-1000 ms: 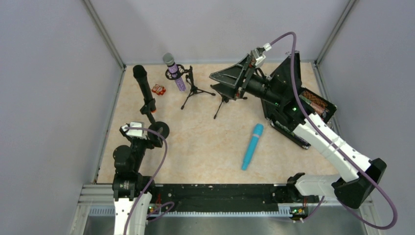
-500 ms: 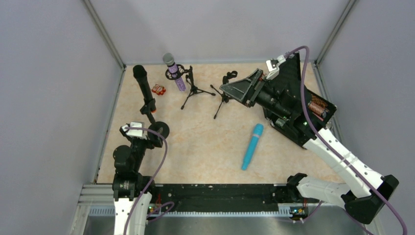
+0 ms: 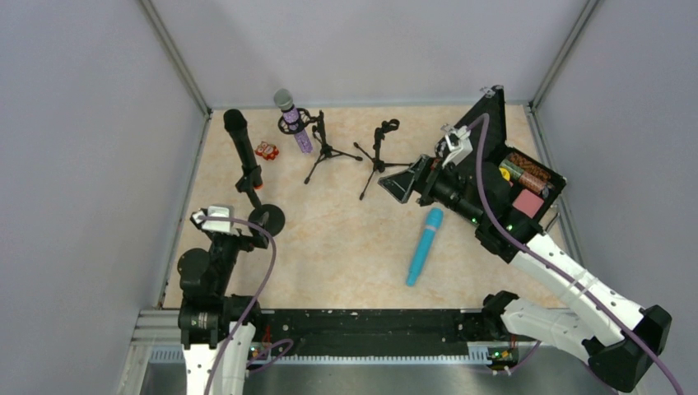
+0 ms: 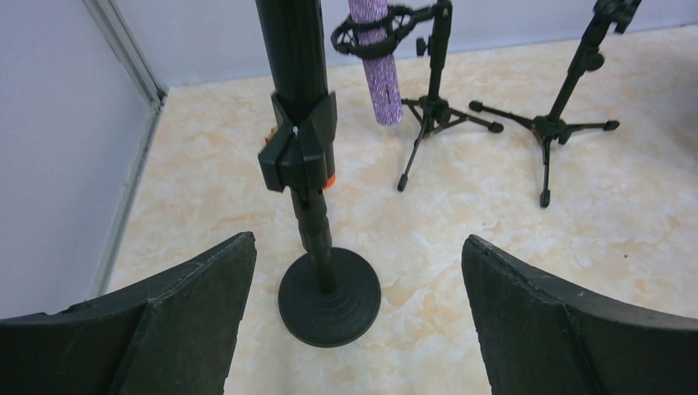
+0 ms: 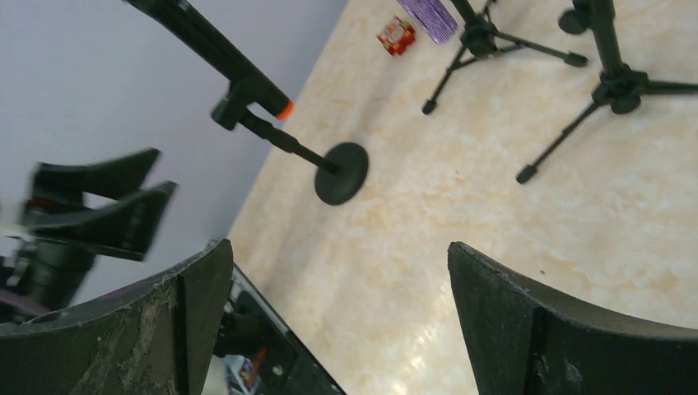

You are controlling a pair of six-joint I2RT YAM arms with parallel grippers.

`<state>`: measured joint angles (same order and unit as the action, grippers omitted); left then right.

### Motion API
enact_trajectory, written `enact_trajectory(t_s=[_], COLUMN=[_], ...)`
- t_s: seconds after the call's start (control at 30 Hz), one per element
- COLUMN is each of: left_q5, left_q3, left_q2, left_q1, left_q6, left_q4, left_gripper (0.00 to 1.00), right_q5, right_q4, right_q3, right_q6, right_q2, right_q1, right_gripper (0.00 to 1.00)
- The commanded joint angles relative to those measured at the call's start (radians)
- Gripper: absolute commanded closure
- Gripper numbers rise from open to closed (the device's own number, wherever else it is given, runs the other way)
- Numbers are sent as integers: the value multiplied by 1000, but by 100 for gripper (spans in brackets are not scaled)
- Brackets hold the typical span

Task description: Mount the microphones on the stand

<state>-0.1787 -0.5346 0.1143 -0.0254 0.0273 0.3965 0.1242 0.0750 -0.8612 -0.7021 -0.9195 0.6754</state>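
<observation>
Because the turquoise mic (image 3: 425,246) alone lies unclipped, left hand (image 4: 355,240) and right hand (image 5: 337,244) gape wide, empty, ready for it.

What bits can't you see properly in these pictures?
- Black microphone: left wrist view, head cut off by the top edge.
- Purple microphone: right wrist view, only its lower end shows at the top edge.
- Turquoise microphone: missing from both wrist views.
- Small red thing: top view, too small to identify.
</observation>
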Motion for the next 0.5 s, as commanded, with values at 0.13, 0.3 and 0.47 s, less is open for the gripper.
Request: enact_trajectory(t_s=[0.13,0.3,0.47], left_q5=[-119,-294,-457], left_q3=[-306,-519,-579], left_q2=[193,416,548], left_q1=[0,1,3], left_q6=[-13,-131,-303], left_q4=[89,113,-95], left_gripper=[1,1,1], right_q5=[13,-5,16], right_q4=[7,33,33], right_q3=[159,239,323], right_q6=[131,140,106], right_q2=[39,40,56], right_q1=[-10,-10,-10], right_gripper=[1,1,1])
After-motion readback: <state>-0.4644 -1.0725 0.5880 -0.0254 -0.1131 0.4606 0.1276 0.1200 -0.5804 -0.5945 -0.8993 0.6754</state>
